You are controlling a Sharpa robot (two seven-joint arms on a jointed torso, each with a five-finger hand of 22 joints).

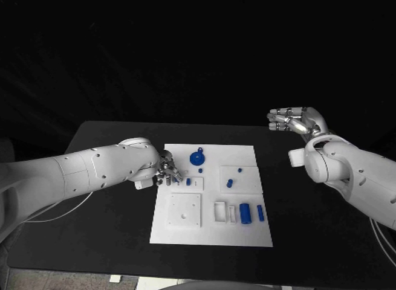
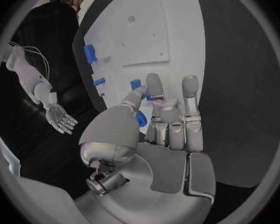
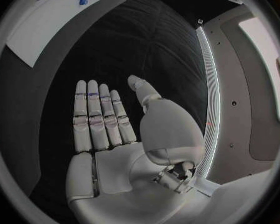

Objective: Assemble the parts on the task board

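Blue small part [image 2: 142,118] pinched in my left hand [image 1: 165,170], at left edge of task board [image 1: 211,235], picture centre. Right hand [image 1: 294,119] spread, empty, upper right. Risk: part slips if pinch loosens before seating.

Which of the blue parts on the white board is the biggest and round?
The round blue disc near the far edge of the board; the other blue parts are smaller pegs and blocks.

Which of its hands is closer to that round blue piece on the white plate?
Left. The left hand is over the plate's edge just beside the round blue piece; the right hand hovers off the plate.
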